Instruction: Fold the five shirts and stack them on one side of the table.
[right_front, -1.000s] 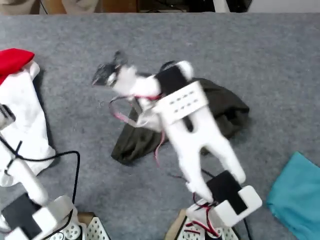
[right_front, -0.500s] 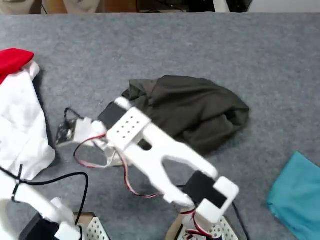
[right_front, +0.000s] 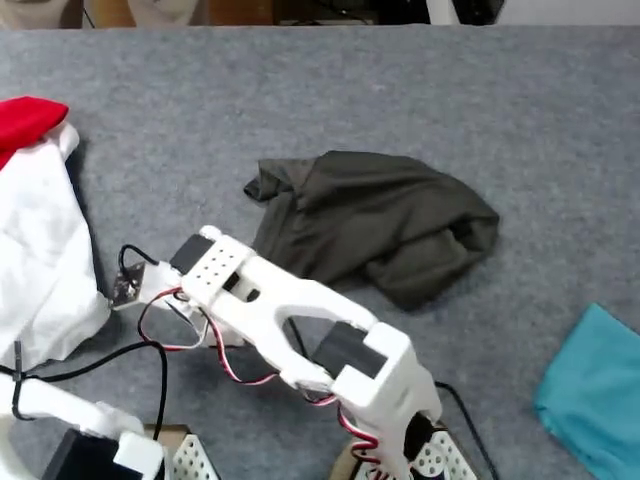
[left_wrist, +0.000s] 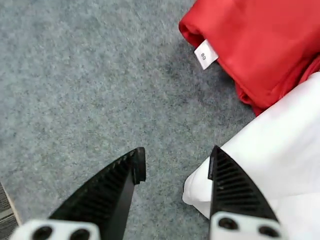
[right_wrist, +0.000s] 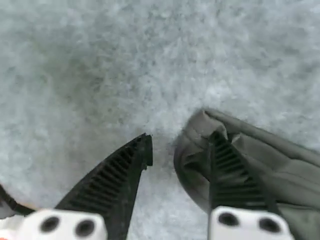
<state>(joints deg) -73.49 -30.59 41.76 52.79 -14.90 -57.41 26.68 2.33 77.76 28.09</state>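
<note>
A crumpled dark olive shirt (right_front: 375, 222) lies mid-table. At the left edge a white shirt (right_front: 40, 250) is spread out, with a red shirt (right_front: 25, 115) at its far end. A teal shirt (right_front: 595, 395) lies at the near right. The right arm (right_front: 270, 300) stretches from the near edge toward the left. My right gripper (right_wrist: 181, 140) is open and low over the mat, one finger against a corner of the dark shirt (right_wrist: 250, 155). My left gripper (left_wrist: 177, 152) is open above bare mat, beside the edge of the white shirt (left_wrist: 270, 160) and below the red shirt (left_wrist: 260, 45).
The grey mat (right_front: 450, 100) covers the table, with open room along the far side and between the white and dark shirts. Loose cables (right_front: 170, 320) trail from the right arm's wrist. Both arm bases (right_front: 400, 450) stand at the near edge.
The right arm swung off the dark shirt, toward the left and the near edge, leaving the shirt uncovered and bunched. The left arm drew back toward the near left corner.
</note>
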